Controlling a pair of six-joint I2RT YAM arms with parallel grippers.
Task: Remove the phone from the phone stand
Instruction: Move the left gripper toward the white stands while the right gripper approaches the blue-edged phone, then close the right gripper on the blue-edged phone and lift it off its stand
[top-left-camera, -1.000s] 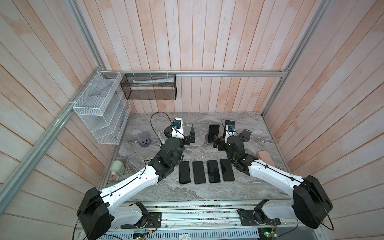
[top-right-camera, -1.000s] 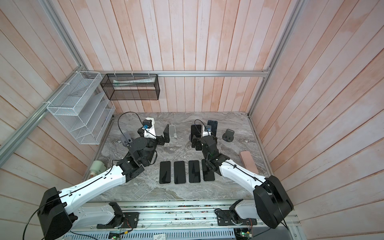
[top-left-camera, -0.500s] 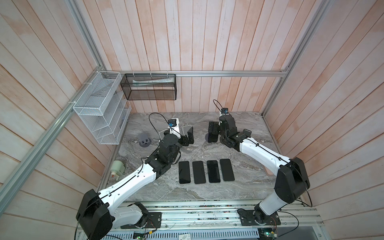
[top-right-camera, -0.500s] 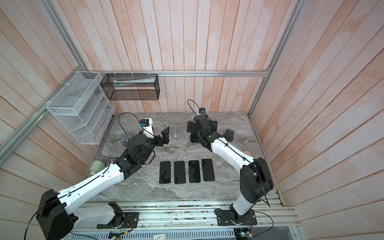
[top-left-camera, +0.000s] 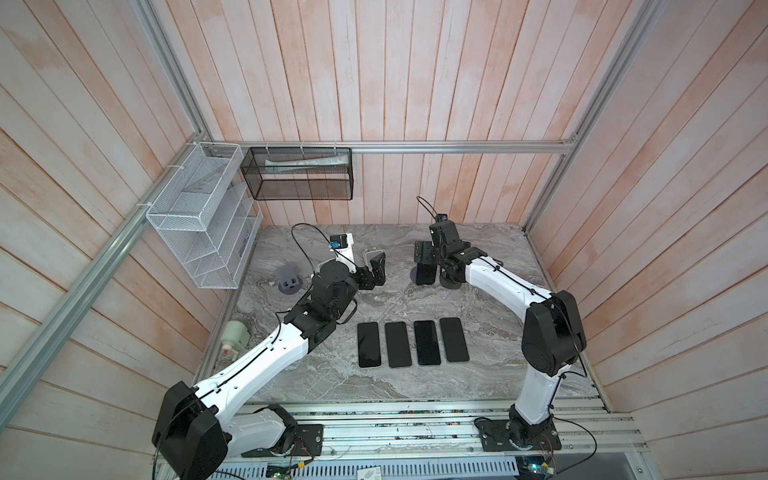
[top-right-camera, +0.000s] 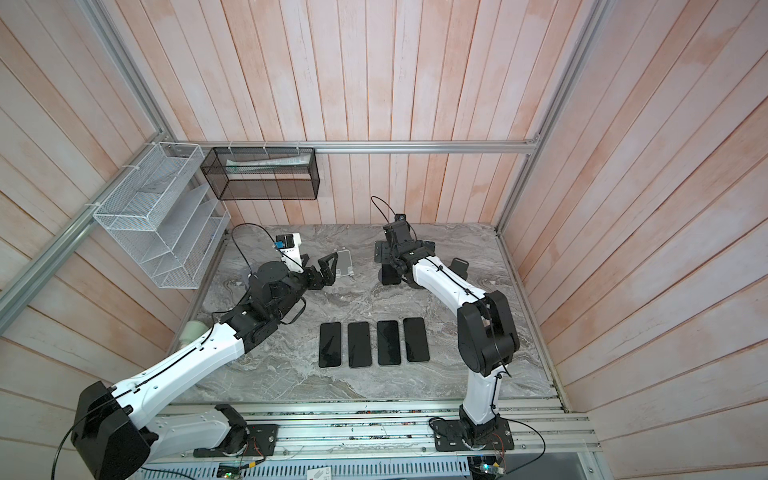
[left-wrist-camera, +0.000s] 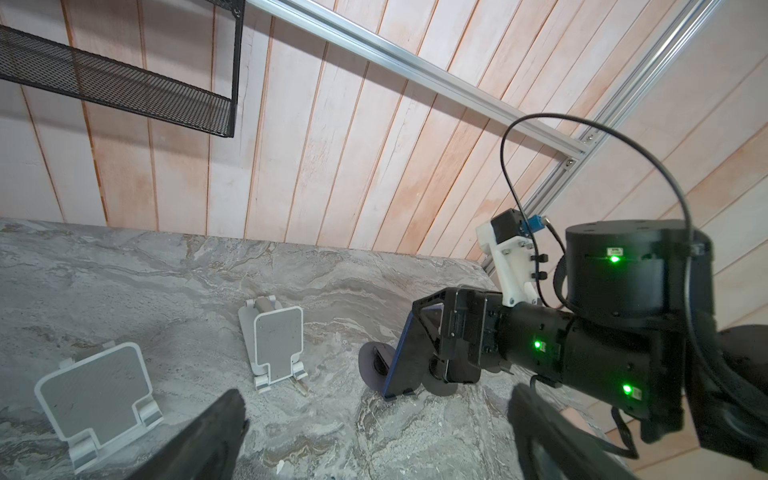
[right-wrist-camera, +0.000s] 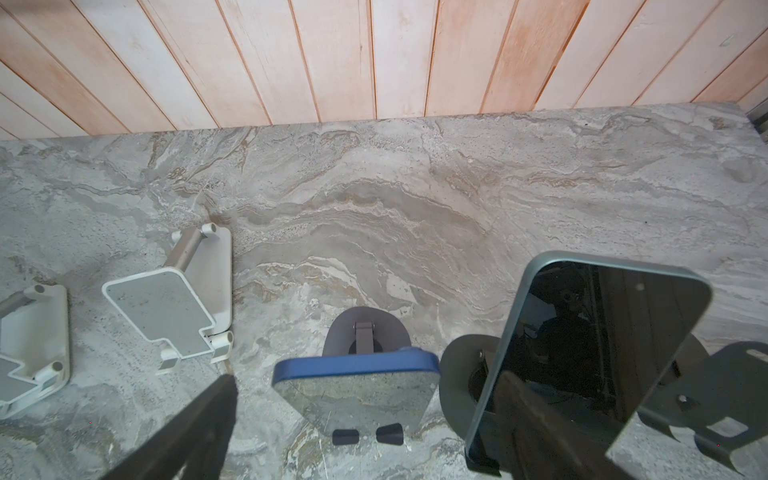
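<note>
Right wrist view: one phone (right-wrist-camera: 602, 340) at right of frame, upright on its phone stand (right-wrist-camera: 469, 374), not yet lifted. Right gripper (right-wrist-camera: 365, 376) spread wide, pinching nothing; one finger (right-wrist-camera: 552, 428) crossing the phone's lower corner, blue-edged phone on its stand (right-wrist-camera: 357, 386) framed between the fingers. Looks not yet lined up. Tight flanks: blue-edged phone on one side, dark stand (right-wrist-camera: 727, 395) at lower right; open table (right-wrist-camera: 374, 187) beyond.

Left wrist view: left gripper (left-wrist-camera: 376, 395) spread, empty; two bare white stands (left-wrist-camera: 276, 345) lower left.

Both top views: row of four phones (top-left-camera: 397, 344) flat at centre, so probably mostly done; last two phones hard to pick out beneath the right gripper; seemingly free room overhead.
</note>
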